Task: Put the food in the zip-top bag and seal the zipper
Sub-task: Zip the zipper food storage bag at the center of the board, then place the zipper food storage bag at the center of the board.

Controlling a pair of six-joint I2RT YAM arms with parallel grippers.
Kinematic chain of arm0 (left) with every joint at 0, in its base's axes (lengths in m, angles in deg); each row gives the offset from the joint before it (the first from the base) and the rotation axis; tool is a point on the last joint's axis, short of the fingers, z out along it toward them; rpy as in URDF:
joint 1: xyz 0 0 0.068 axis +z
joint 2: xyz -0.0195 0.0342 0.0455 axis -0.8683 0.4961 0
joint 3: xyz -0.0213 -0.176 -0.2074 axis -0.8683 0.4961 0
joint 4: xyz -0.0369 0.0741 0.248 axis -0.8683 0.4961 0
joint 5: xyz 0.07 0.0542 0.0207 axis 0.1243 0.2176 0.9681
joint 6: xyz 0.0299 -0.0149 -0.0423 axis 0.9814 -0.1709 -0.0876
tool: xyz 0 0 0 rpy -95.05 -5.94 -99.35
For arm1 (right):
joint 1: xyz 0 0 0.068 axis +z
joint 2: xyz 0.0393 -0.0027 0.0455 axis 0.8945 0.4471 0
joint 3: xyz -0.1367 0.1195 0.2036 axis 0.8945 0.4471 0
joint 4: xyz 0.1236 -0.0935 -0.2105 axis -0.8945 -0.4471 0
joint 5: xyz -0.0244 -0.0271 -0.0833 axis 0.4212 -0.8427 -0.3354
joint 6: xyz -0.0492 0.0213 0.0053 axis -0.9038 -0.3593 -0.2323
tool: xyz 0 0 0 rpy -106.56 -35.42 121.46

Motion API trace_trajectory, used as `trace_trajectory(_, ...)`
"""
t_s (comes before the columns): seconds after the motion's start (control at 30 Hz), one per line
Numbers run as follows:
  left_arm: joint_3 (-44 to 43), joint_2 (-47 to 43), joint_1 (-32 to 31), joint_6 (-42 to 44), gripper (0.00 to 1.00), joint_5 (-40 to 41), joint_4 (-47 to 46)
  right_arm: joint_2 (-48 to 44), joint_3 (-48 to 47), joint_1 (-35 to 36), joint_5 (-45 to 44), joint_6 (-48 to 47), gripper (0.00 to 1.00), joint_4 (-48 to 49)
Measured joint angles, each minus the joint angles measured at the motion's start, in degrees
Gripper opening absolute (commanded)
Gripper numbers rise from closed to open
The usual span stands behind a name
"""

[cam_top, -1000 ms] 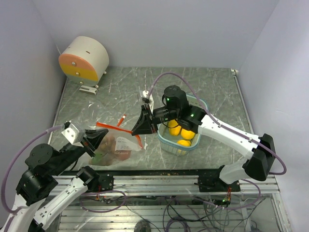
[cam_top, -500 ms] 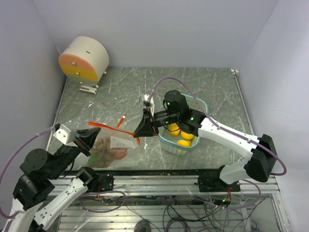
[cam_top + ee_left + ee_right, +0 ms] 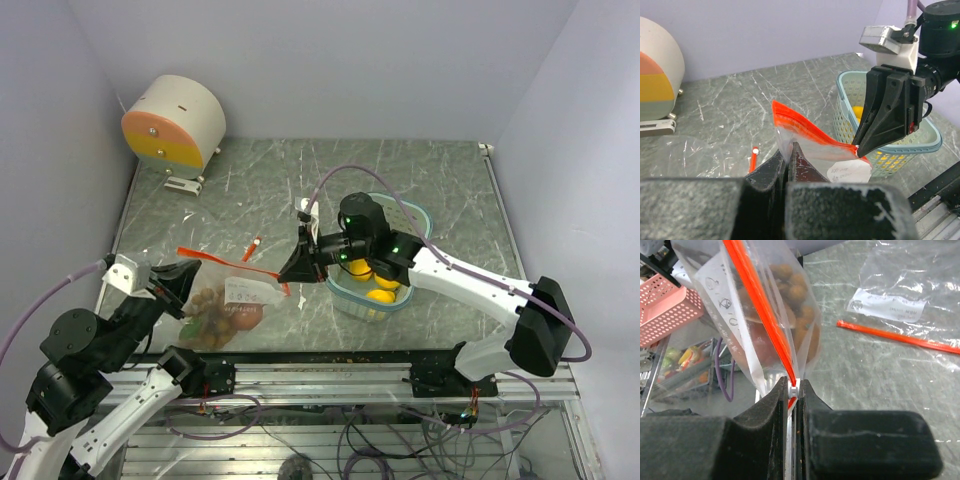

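Observation:
A clear zip-top bag (image 3: 235, 297) with a red zipper (image 3: 225, 265) is held stretched above the table between both grippers. Inside it are a bunch of small brown fruits (image 3: 205, 305) and a reddish fruit (image 3: 243, 315); both also show in the right wrist view, the brown bunch (image 3: 795, 295) to the right of the reddish fruit (image 3: 771, 340). My left gripper (image 3: 183, 280) is shut on the bag's left end (image 3: 785, 145). My right gripper (image 3: 291, 276) is shut on the white zipper slider (image 3: 794, 389) at the right end. Yellow-orange fruits (image 3: 380, 295) lie in the teal basket (image 3: 424, 218).
A second clear bag (image 3: 890, 290) with a red zipper strip (image 3: 890, 333) lies flat on the marble table behind the held bag. A cream and orange round device (image 3: 175, 122) stands at the back left. The table's metal rail runs along the near edge.
My left gripper has pulled back to the left with the bag's end, drawing the zipper line longer and tauter. My right gripper has shifted slightly while staying on the slider.

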Motion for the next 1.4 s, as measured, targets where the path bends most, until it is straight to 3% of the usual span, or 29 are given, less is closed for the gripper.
trace_trajectory(0.3,0.0,-0.61,-0.04,-0.15,0.07,2.84,-0.48,0.13,2.4,-0.17,-1.84,0.26,0.05,-0.92)
trace_trajectory(0.37,0.0,-0.76,-0.04,-0.17,0.07,3.28,-1.01,0.15,2.93,-0.31,-2.05,0.44,0.11,-1.53)
trace_trajectory(0.63,0.0,-0.76,0.02,-0.33,0.07,5.73,-6.38,0.04,2.91,-0.94,-4.76,3.8,0.75,-3.48)
trace_trajectory(0.7,0.0,-0.7,0.02,-0.66,0.07,6.19,-7.72,-0.17,2.89,-1.01,-6.45,5.81,0.97,-3.1)
trace_trajectory(0.73,0.0,-0.61,0.02,-0.92,0.07,6.36,-8.39,-0.42,2.89,-1.01,-7.17,6.49,1.0,-2.91)
trace_trajectory(1.1,1.79,9.05,0.02,-7.5,0.07,11.69,-16.15,-8.61,1.88,-1.25,-25.18,11.1,1.0,-4.35)
trace_trajectory(1.23,3.02,18.34,0.02,-9.7,0.07,15.3,-23.23,-9.51,1.88,-1.51,-29.94,11.26,1.0,-6.32)
trace_trajectory(1.4,3.26,36.39,0.13,-9.05,0.12,19.45,-36.72,-10.38,1.88,-2.14,-34.1,11.1,1.0,-8.96)
